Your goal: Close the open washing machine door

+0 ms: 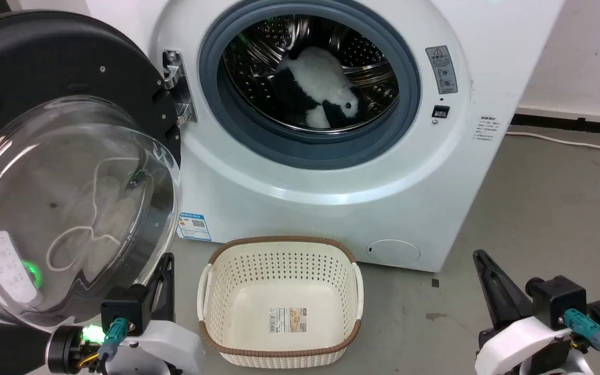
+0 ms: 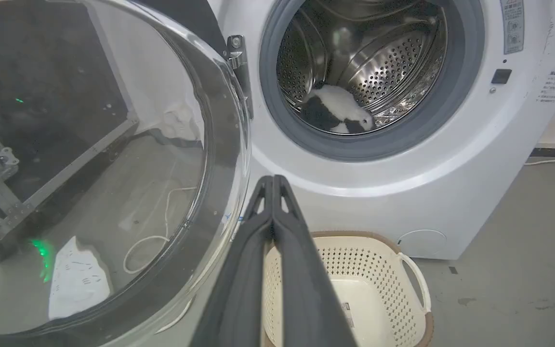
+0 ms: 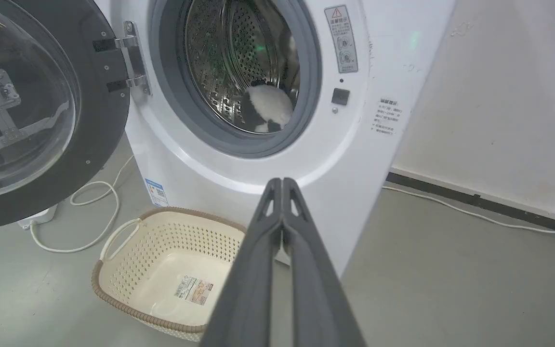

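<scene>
Washing machine door (image 1: 65,172): swung wide open to the left of the washing machine (image 1: 331,208), hung on the hinge (image 1: 177,86) beside the drum opening, glass bowl facing the robot. Step in hand: approach, apparently without contact so far. Left gripper (image 2: 272,183): closed, empty, just beside the door's lower rim. Right gripper (image 3: 282,183): closed, empty, before the machine's right front. Next: reach behind the free rim and sweep it about the hinge onto the machine front until latched, clearing the laundry basket (image 1: 279,242) before the machine.
</scene>
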